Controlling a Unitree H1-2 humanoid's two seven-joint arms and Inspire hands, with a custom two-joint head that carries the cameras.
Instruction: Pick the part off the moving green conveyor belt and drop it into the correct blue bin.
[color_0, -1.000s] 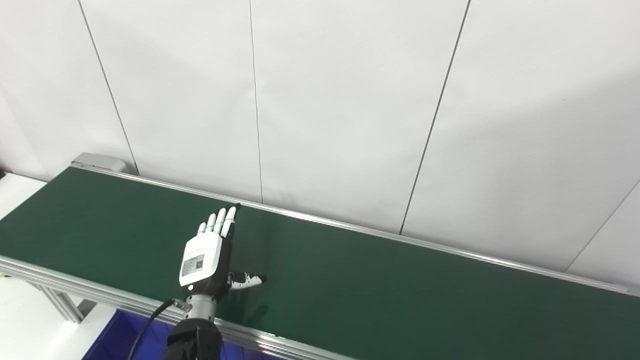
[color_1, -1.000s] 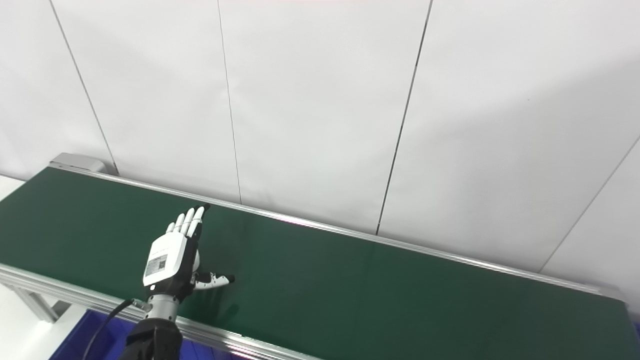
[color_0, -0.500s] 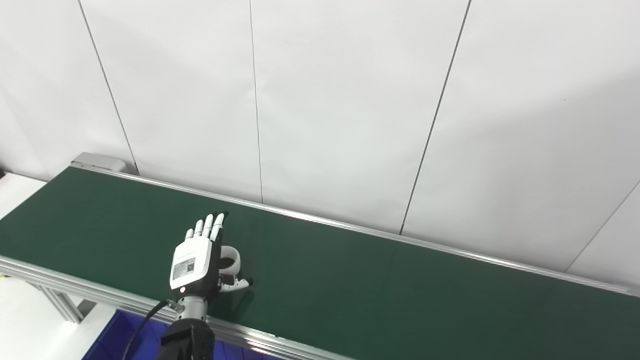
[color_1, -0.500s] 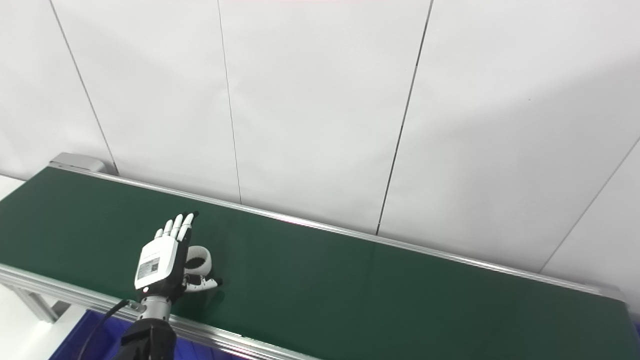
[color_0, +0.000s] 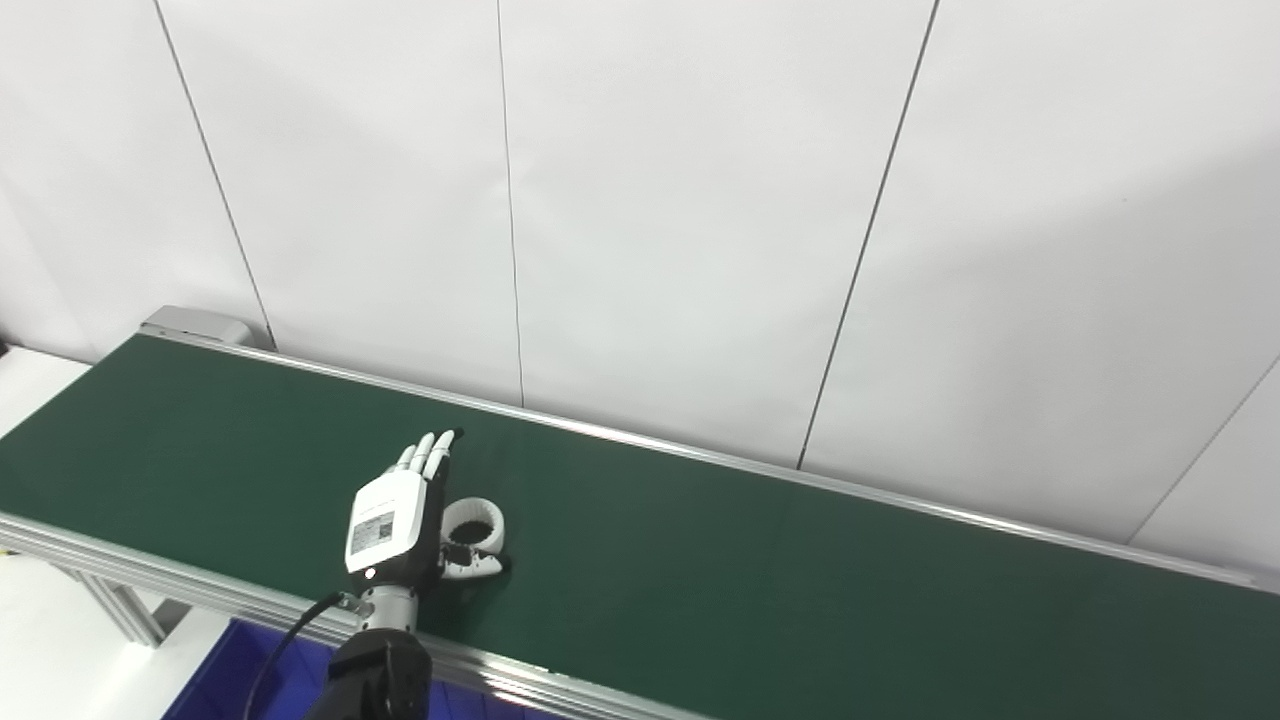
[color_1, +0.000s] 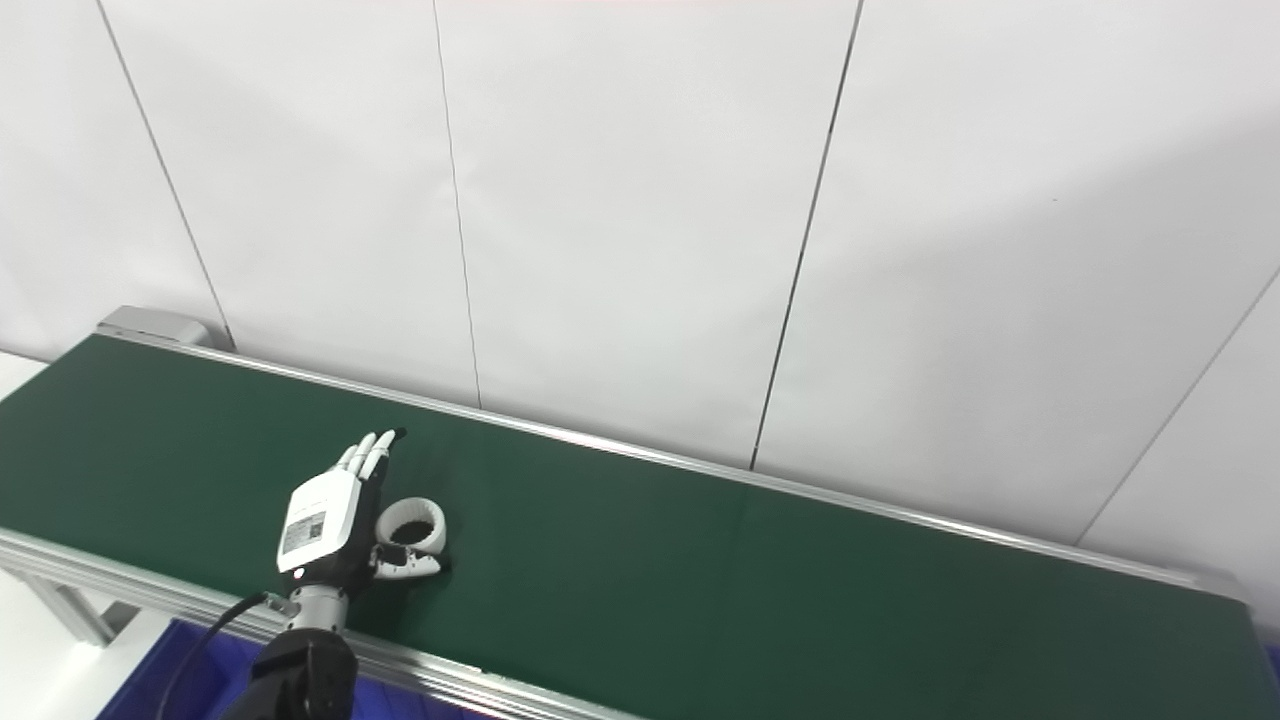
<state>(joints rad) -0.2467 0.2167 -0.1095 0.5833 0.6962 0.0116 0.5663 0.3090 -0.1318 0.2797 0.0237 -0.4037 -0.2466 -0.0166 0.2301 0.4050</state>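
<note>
A white ring-shaped part (color_0: 473, 522) lies on the green conveyor belt (color_0: 800, 580) near its front edge. My left hand (color_0: 395, 515) stands edge-on over the belt, just left of the ring, open with its fingers stretched toward the far rail. Its thumb reaches under the near side of the ring (color_1: 412, 523). The palm faces the ring, and nothing is held. Whether the palm touches the ring is unclear. My right hand is out of view.
A blue bin (color_0: 235, 680) shows below the belt's front rail (color_0: 560, 690) at the bottom left, partly hidden by my left arm. A white panelled wall (color_0: 700, 200) runs behind the far rail. The belt stretches off to the right.
The ring, unseen one second ago, has come out from behind my left hand to its right. The hand has drawn back toward the front rail and its thumb has closed in near the ring.
</note>
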